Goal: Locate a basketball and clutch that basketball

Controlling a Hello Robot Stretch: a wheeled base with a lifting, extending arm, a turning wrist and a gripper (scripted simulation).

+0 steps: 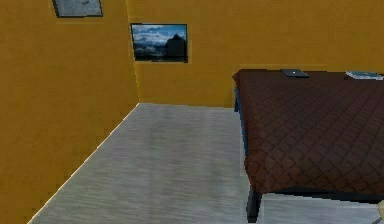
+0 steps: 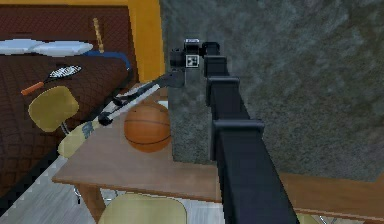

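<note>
Right now, in the arm side view, we see the basketball (image 2: 148, 126) resting on a wooden table (image 2: 120, 168), at about seven o'clock from the white marker squares at the far end of the arm (image 2: 240, 150). The gripper (image 2: 108, 117) slants down toward eight o'clock, and its thin fingers end near the ball's ten o'clock side. We cannot tell whether they touch the ball, or whether the gripper has hold of anything. One yellow chair (image 2: 52, 108) stands at the ball's nine o'clock and another (image 2: 140, 210) at its six o'clock. A brown bed (image 2: 40, 130) with pillows (image 2: 30, 47) lies toward ten o'clock. In the forward view, the bed (image 1: 310, 120) sits at three o'clock and a framed picture (image 1: 160, 43) hangs at eleven o'clock on the orange wall (image 1: 60, 90).
</note>
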